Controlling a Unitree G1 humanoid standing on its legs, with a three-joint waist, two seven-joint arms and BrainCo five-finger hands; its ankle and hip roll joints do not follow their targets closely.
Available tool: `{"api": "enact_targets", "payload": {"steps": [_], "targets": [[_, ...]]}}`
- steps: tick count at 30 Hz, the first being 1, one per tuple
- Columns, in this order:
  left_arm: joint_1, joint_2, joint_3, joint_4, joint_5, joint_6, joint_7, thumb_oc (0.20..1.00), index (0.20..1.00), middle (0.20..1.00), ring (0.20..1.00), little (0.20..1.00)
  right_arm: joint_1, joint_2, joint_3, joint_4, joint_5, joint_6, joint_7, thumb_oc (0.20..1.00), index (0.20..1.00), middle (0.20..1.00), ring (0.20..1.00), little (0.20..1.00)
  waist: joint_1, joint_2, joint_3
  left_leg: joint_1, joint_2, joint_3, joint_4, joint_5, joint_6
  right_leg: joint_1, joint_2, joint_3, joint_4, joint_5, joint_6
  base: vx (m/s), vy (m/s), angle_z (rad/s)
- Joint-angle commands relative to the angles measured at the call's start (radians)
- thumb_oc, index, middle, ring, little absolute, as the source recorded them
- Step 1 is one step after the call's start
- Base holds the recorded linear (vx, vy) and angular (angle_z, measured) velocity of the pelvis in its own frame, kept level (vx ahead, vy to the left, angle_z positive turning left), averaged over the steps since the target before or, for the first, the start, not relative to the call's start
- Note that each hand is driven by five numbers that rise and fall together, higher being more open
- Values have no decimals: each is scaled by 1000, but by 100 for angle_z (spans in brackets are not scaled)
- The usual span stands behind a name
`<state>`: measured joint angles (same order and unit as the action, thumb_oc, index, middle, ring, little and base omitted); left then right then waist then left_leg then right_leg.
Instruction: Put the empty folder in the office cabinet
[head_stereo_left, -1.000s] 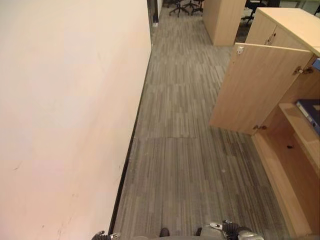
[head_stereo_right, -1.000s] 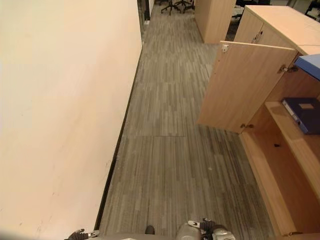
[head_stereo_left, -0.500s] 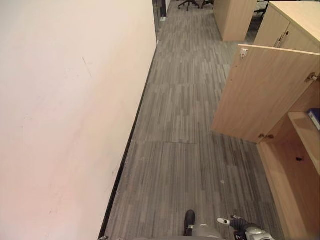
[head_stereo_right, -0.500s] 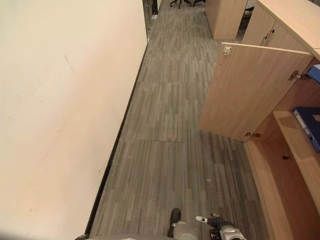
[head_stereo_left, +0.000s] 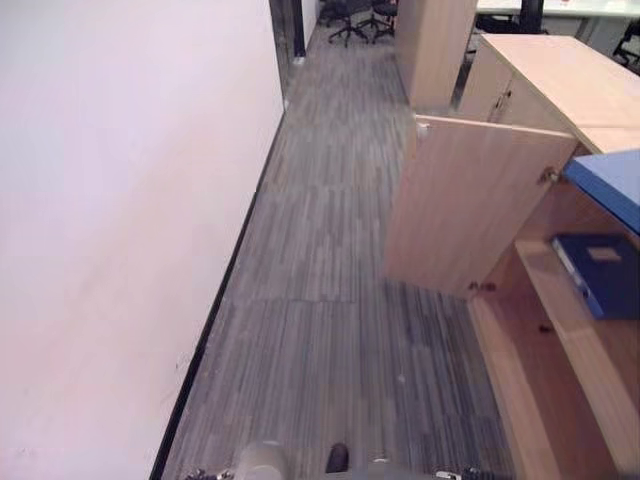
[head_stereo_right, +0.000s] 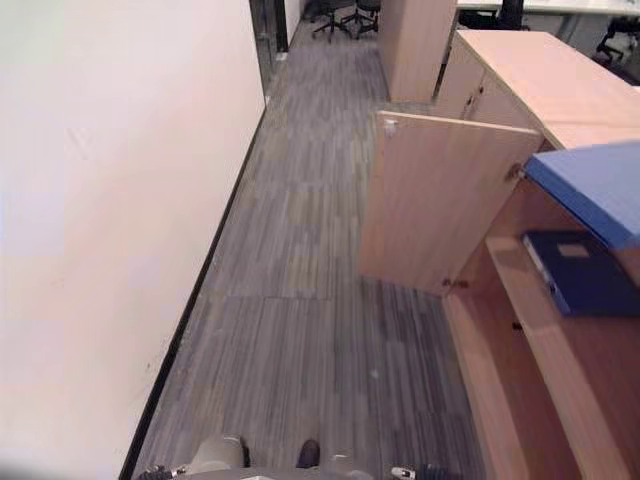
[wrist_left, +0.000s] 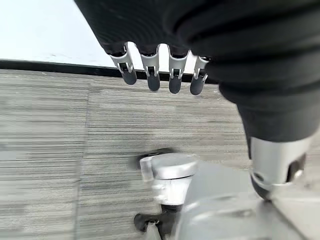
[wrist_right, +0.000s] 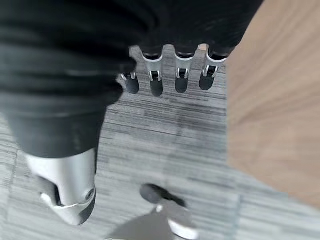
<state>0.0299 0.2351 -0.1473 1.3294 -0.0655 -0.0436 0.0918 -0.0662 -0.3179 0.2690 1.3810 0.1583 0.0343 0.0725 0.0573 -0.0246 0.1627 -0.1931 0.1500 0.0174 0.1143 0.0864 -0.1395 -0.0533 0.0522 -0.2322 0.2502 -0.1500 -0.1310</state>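
The office cabinet (head_stereo_left: 560, 400) stands at the right, its door (head_stereo_left: 470, 210) swung out over the carpet. A dark blue folder (head_stereo_right: 580, 270) lies flat on a shelf inside it. A lighter blue flat thing (head_stereo_right: 590, 185) rests above, at the cabinet's top edge. My left hand (wrist_left: 150, 70) hangs over the carpet with straight fingers and nothing in it. My right hand (wrist_right: 180, 75) hangs the same way beside the cabinet's wooden side, open and holding nothing.
A white wall (head_stereo_left: 100, 250) with a dark skirting runs along the left. A grey carpeted aisle (head_stereo_left: 330, 300) lies between wall and cabinet. Further off stand a low wooden cabinet (head_stereo_left: 540, 75), a tall wooden unit (head_stereo_left: 430, 50) and office chairs (head_stereo_left: 350, 15).
The whole picture has swung toward the cabinet, so the camera moved; more of the shelf and the blue folder shows. Nothing was taken hold of or let go.
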Motion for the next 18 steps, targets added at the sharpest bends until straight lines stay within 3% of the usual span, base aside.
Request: {"api": "enact_targets", "payload": {"steps": [1,4,7,13,17,18], "targets": [[-3,30,-8,-7,13,-6,-10,1000,1000,1000,1000,1000,27,-21,-13,-15,-48,-14,-8,1000,1000,1000,1000,1000,9,-39,14,-17,-107,-5,7,56,78,181,-37,113,-189,81,141,208,0,-42],[2,26,-1,-2,-4,-9,-12,1000,1000,1000,1000,1000,35,-16,-9,-12,-55,-15,-4,1000,1000,1000,1000,1000,20,-25,11,-31,-133,-105,-95,80,74,198,-16,155,-174,59,138,207,-6,-15],[0,20,2,-2,-16,-10,-14,1000,1000,1000,1000,1000,41,-11,-11,-2,-62,-13,-5,1000,1000,1000,1000,1000,24,-8,3,-38,-128,-133,-171,100,68,228,4,202,-163,28,134,247,-5,-74],[3,14,3,0,-17,-12,-17,1000,1000,1000,1000,1000,47,-3,-20,19,-67,-9,-8,1000,1000,1000,1000,1000,40,7,-22,-22,-133,-212,-170,112,63,272,13,273,-172,1,139,283,54,-57],[0,11,-2,7,-19,-12,-19,1000,1000,1000,1000,1000,49,0,-38,28,-58,-6,-5,1000,1000,1000,1000,1000,34,12,-55,-26,-142,-199,-122,116,65,303,-23,295,-187,-12,161,388,213,-72],[-5,15,2,6,-19,-14,-14,1000,1000,1000,1000,1000,48,1,-56,27,-43,-5,-6,1000,1000,1000,1000,1000,30,0,-82,-38,-161,-143,-59,69,88,298,-81,316,-176,11,194,462,310,-72]]}}
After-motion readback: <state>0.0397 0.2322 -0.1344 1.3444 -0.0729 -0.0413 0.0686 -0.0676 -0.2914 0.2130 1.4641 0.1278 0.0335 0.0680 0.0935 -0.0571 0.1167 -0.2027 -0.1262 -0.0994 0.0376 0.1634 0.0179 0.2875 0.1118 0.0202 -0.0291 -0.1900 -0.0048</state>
